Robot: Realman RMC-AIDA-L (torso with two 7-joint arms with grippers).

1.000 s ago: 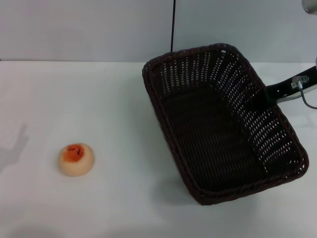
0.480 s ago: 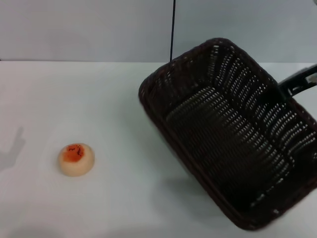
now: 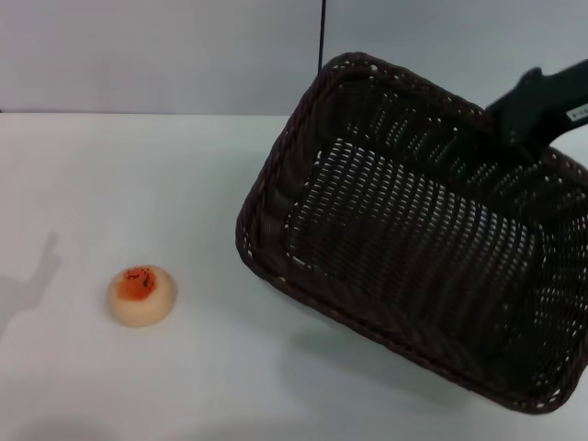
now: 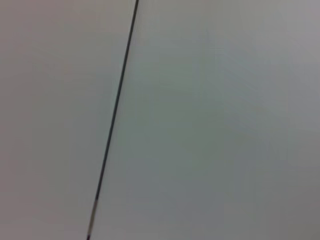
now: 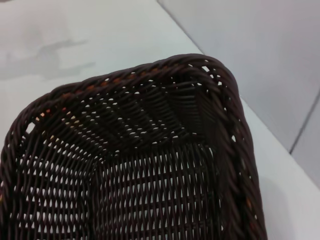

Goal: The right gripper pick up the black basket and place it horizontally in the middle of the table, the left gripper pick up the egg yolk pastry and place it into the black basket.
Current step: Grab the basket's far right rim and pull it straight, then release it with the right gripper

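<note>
Your right gripper (image 3: 514, 124) grasps the black basket (image 3: 418, 230) by its far rim, tilted above the table (image 3: 138, 184); the egg yolk pastry (image 3: 141, 295) sits well apart, leftward; your left gripper is out of view.

My right gripper (image 3: 525, 115) has the black basket (image 3: 413, 230) tilted up off the table (image 3: 119, 184); egg yolk pastry (image 3: 141, 295) sits well left.
</note>
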